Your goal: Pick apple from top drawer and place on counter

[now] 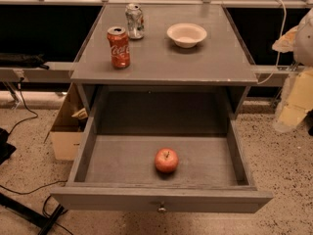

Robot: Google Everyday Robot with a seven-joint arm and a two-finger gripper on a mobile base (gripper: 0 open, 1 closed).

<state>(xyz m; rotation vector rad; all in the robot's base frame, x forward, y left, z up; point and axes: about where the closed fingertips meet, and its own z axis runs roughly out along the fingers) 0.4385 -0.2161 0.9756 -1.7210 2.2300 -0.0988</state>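
The apple (167, 160) is small, round and red with a short dark stem. It lies on the floor of the top drawer (112, 153), near the middle front. The drawer is pulled wide open, with a round metal knob (161, 209) on its front panel. The grey counter (166, 58) above it carries other items. My gripper (295, 102) is a pale, blurred shape at the right edge of the view. It is to the right of the cabinet, well apart from the apple and higher than the open drawer.
On the counter stand a red Coca-Cola can (119, 47), a silver can (134, 21) and a white bowl (186, 35). A cardboard box (66, 131) sits on the floor left of the cabinet. Black cables (29, 190) run across the floor at left.
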